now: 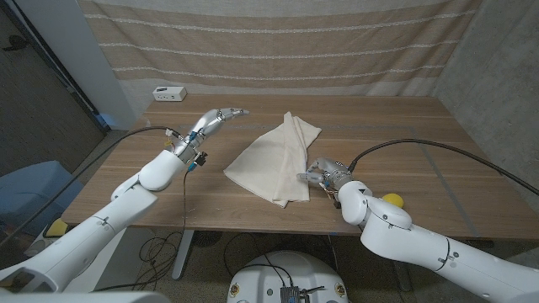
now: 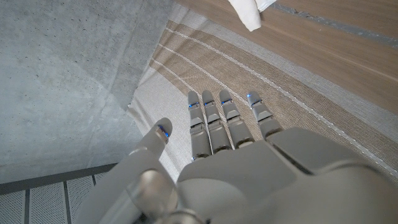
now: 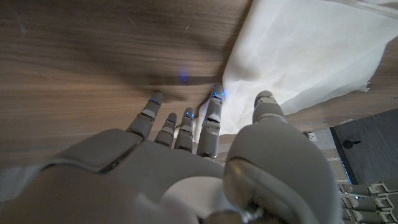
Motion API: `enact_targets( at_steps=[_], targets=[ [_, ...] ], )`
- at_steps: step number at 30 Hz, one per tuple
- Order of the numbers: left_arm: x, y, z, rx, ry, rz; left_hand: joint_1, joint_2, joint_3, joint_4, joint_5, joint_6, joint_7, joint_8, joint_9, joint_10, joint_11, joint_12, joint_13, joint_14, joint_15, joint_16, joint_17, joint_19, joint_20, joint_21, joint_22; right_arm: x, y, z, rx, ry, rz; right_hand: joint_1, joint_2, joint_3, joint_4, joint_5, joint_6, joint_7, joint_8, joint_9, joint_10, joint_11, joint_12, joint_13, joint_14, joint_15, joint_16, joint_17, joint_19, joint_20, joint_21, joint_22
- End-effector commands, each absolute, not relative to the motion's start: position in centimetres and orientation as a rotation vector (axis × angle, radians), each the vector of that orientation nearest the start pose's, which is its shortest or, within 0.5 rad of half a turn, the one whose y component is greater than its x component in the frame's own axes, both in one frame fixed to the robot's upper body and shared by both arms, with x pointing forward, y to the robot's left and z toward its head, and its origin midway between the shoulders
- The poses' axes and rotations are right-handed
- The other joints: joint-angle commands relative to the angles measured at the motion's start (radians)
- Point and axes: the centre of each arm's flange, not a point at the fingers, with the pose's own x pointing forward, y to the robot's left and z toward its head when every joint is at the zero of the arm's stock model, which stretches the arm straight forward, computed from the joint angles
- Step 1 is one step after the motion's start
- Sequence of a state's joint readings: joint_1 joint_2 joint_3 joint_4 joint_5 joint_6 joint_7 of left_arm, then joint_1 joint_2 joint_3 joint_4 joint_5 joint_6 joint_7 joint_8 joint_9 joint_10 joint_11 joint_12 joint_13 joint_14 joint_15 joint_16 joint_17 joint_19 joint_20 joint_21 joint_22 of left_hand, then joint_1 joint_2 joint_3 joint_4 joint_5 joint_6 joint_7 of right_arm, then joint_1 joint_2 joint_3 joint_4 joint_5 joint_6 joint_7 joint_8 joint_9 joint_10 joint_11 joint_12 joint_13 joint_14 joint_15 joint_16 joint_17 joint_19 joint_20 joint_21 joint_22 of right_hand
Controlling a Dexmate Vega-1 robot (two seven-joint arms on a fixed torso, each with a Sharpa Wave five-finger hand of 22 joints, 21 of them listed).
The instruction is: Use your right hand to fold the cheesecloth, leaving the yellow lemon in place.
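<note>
From the head view, your cheesecloth (image 1: 275,157) lies near the middle of the wooden table (image 1: 404,139), folded over into a rough triangle with its narrow end pointing away from the robot and its broad edge toward the front. Your right hand (image 1: 322,175) sits at the cloth's front right corner, fingers reaching onto its edge. The yellow lemon (image 1: 392,201) rests on the table just right of your right forearm, partly hidden by it, well apart from the cloth. Your left hand (image 1: 217,119) hovers over the table left of the cloth, fingers stretched out and holding nothing. A small white box (image 1: 169,93) stands at the far left edge of the table, before a striped curtain (image 1: 278,42). In the left wrist view, your left hand (image 2: 230,130) shows its fingers straight and apart, empty, with a tip of the cheesecloth (image 2: 249,12) beyond it. In the right wrist view, your right hand (image 3: 205,130) has its fingertips (image 3: 216,94) at the edge of the cheesecloth (image 3: 311,50), the thumb lying over the fabric; you cannot tell from here whether the cloth is truly pinched.
</note>
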State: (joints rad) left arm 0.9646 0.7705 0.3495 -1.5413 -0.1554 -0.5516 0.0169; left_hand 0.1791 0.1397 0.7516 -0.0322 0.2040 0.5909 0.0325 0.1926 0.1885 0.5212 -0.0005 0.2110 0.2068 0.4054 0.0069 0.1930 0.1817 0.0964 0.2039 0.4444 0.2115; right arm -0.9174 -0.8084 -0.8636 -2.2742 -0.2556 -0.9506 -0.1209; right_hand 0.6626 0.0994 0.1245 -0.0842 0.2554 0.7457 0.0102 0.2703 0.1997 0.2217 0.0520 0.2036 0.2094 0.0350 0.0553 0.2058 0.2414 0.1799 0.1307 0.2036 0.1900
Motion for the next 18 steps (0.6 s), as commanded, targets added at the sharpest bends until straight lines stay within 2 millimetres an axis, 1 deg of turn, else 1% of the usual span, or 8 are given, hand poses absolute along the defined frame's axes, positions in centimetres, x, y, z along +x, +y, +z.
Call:
enact_targets(
  at_steps=[1, 5, 6, 9, 14, 15, 17, 18],
  targets=[
    [56.7, 28.6, 0.8, 0.643, -0.921, -0.284, -0.007, 0.003, 0.004, -0.003, -0.003, -0.002, -0.001, -0.002, 0.001, -0.006, 0.001, 0.0, 0.003, 0.01, -0.002, 0.004, 0.001, 0.001, 0.009, 0.006, 0.004, 51.4, -13.8, -9.7, -0.991, -0.243, 0.263, 0.027, 0.009, 0.011, -0.016, 0.007, 0.025, 0.003, 0.009, 0.002, 0.015, 0.001, 0.008, -0.001, -0.007, 0.007, 0.0, -0.003, -0.002, -0.004, 0.001, 0.0],
    [56.9, 28.6, 0.9, 0.646, -0.916, -0.28, -0.006, 0.005, 0.006, -0.003, -0.002, -0.002, 0.002, -0.002, 0.001, -0.006, 0.001, 0.001, 0.003, 0.009, -0.001, 0.003, 0.001, 0.001, 0.008, 0.006, 0.004, 52.4, -14.8, -10.0, -0.777, -0.225, 0.371, 0.062, 0.011, 0.025, -0.039, 0.014, 0.038, -0.002, 0.012, 0.001, 0.019, -0.004, 0.008, -0.002, 0.0, 0.0, 0.002, -0.007, 0.009, -0.011, 0.007, 0.0],
    [57.0, 28.7, 0.9, 0.645, -0.914, -0.279, -0.005, 0.005, 0.006, -0.004, -0.002, -0.003, 0.0, -0.002, 0.001, -0.007, -0.001, 0.0, 0.003, 0.009, -0.001, 0.003, 0.001, 0.001, 0.008, 0.007, 0.004, 52.6, -14.9, -10.0, -0.752, -0.228, 0.377, 0.091, 0.017, 0.037, -0.055, 0.018, 0.035, 0.001, 0.011, 0.002, 0.012, 0.005, 0.004, -0.002, -0.008, 0.011, 0.0, -0.01, 0.006, -0.013, 0.007, -0.001],
    [57.1, 28.8, 0.9, 0.644, -0.912, -0.274, -0.003, 0.008, 0.007, -0.005, -0.002, -0.003, -0.001, -0.002, 0.001, -0.008, -0.003, 0.0, 0.003, 0.009, -0.001, 0.003, 0.001, 0.001, 0.008, 0.007, 0.004, 52.8, -14.8, -9.9, -0.738, -0.238, 0.379, 0.121, 0.016, 0.046, -0.071, 0.021, 0.056, 0.011, 0.019, 0.003, 0.015, 0.004, 0.004, -0.002, -0.007, 0.01, 0.001, -0.012, 0.011, -0.017, 0.011, -0.001],
    [57.1, 29.1, 0.9, 0.639, -0.913, -0.267, -0.001, 0.01, 0.006, -0.007, -0.001, -0.004, -0.002, -0.002, 0.001, -0.007, -0.005, 0.001, 0.003, 0.009, -0.001, 0.005, 0.002, 0.003, 0.007, 0.008, 0.004, 53.2, -14.0, -9.8, -0.794, -0.232, 0.379, 0.186, -0.007, 0.056, -0.093, 0.029, 0.132, 0.001, 0.062, 0.016, 0.035, -0.009, 0.008, -0.003, 0.001, 0.002, 0.005, -0.018, 0.025, -0.026, 0.017, -0.001],
    [57.2, 29.2, 0.9, 0.638, -0.913, -0.266, 0.0, 0.011, 0.006, -0.007, -0.001, -0.003, -0.003, -0.002, 0.001, -0.009, -0.008, 0.0, 0.003, 0.009, -0.001, 0.005, 0.002, 0.002, 0.007, 0.007, 0.004, 53.2, -13.8, -9.8, -0.812, -0.234, 0.373, 0.208, -0.014, 0.059, -0.097, 0.032, 0.158, -0.002, 0.078, 0.021, 0.041, -0.012, 0.009, -0.003, 0.003, -0.001, 0.006, -0.019, 0.027, -0.025, 0.018, -0.002],
    [57.2, 29.3, 0.8, 0.636, -0.911, -0.262, 0.0, 0.013, 0.006, -0.007, -0.001, -0.005, -0.002, -0.002, 0.001, -0.008, -0.007, 0.0, 0.003, 0.009, 0.0, 0.005, 0.003, 0.003, 0.007, 0.008, 0.004, 53.3, -13.5, -9.7, -0.829, -0.233, 0.37, 0.233, -0.019, 0.064, -0.099, 0.037, 0.17, -0.007, 0.089, 0.027, 0.047, -0.013, 0.01, -0.003, 0.01, -0.004, 0.009, -0.02, 0.038, -0.029, 0.022, -0.002],
    [57.2, 29.4, 0.8, 0.635, -0.91, -0.261, 0.001, 0.013, 0.006, -0.008, -0.001, -0.004, -0.002, -0.002, 0.001, -0.008, -0.007, 0.0, 0.003, 0.009, 0.0, 0.005, 0.003, 0.003, 0.007, 0.008, 0.004, 53.4, -13.4, -9.7, -0.839, -0.237, 0.366, 0.261, -0.018, 0.071, -0.098, 0.043, 0.189, -0.009, 0.106, 0.034, 0.064, -0.016, 0.014, -0.003, 0.015, -0.007, 0.012, -0.019, 0.042, -0.031, 0.023, -0.002]
  ],
)
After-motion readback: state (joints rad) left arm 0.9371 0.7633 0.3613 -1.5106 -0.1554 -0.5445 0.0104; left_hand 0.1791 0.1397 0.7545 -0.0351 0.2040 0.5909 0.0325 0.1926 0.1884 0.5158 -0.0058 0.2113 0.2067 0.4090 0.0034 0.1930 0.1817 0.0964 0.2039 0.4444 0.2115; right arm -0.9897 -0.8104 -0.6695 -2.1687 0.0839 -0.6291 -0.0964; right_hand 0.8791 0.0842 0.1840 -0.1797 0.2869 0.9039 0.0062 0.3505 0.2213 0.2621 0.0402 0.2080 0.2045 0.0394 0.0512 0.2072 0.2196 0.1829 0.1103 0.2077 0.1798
